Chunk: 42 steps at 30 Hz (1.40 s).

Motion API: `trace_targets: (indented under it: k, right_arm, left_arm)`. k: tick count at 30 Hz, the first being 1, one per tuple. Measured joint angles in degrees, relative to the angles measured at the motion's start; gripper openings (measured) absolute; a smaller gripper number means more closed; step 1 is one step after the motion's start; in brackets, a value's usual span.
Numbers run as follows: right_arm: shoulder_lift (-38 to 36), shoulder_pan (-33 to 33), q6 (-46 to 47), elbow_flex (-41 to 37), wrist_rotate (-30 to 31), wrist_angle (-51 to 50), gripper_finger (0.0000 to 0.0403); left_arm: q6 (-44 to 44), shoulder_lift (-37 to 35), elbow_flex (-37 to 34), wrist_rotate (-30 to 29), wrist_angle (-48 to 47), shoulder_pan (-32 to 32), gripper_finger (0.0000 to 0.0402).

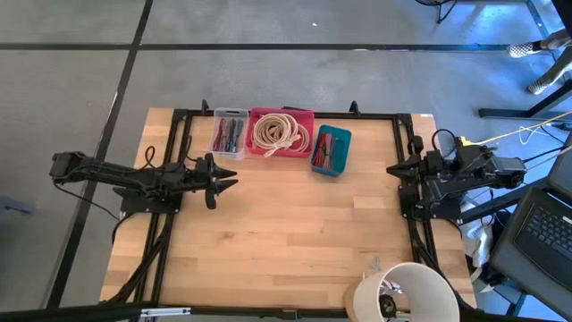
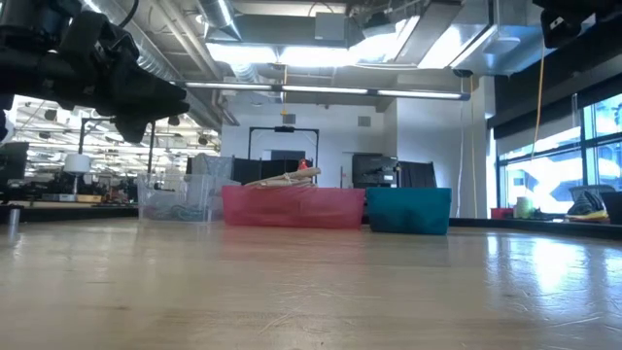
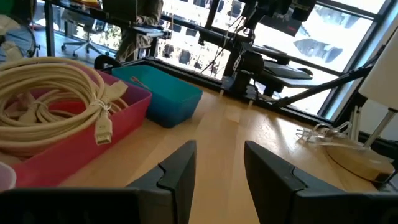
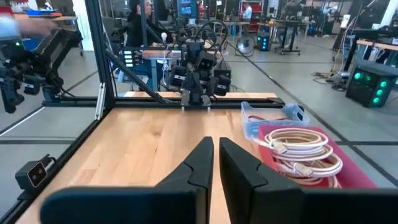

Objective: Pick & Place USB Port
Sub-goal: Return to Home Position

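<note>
Three bins stand in a row at the table's far edge. A clear bin (image 1: 230,134) holds dark cables. A pink bin (image 1: 281,132) holds a coil of cream USB cable (image 3: 43,93), whose plug (image 3: 104,132) lies over the bin's wall. A teal bin (image 1: 330,150) holds coloured cables. My left gripper (image 1: 228,183) hovers open over the table's left side, level, pointing toward the right edge, with nothing between its fingers (image 3: 217,152). My right gripper (image 1: 393,168) is shut and empty at the right edge (image 4: 216,146), pointing toward the left arm.
A black rail frame (image 1: 286,114) borders the table. A white lamp shade (image 1: 402,295) stands at the near right corner, its base (image 3: 354,155) on the wood. A laptop (image 1: 545,233) sits beyond the right edge. Bare wood (image 1: 295,224) lies between the arms.
</note>
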Motion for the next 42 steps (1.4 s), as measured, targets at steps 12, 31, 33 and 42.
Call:
trace_targets:
  k: [12,31,33,42]
  right_arm:
    - [0.0,0.0,2.9,0.0,-2.0,-0.3,0.0031]
    - [0.0,0.0,1.6,0.0,-2.0,2.2,0.0031]
    - [0.0,0.0,1.5,0.0,-2.0,2.1,0.0031]
    - [0.3,0.0,6.2,-2.2,1.6,5.5,0.0031]
  left_arm:
    - [0.0,-9.4,0.0,0.2,-1.0,0.1,0.0127]
    - [0.0,-25.8,0.0,0.2,-0.9,0.1,0.0127]
    - [0.0,-25.8,0.0,0.2,-0.9,0.1,0.0127]
    - [0.0,-25.8,0.0,0.2,-0.9,0.1,0.0127]
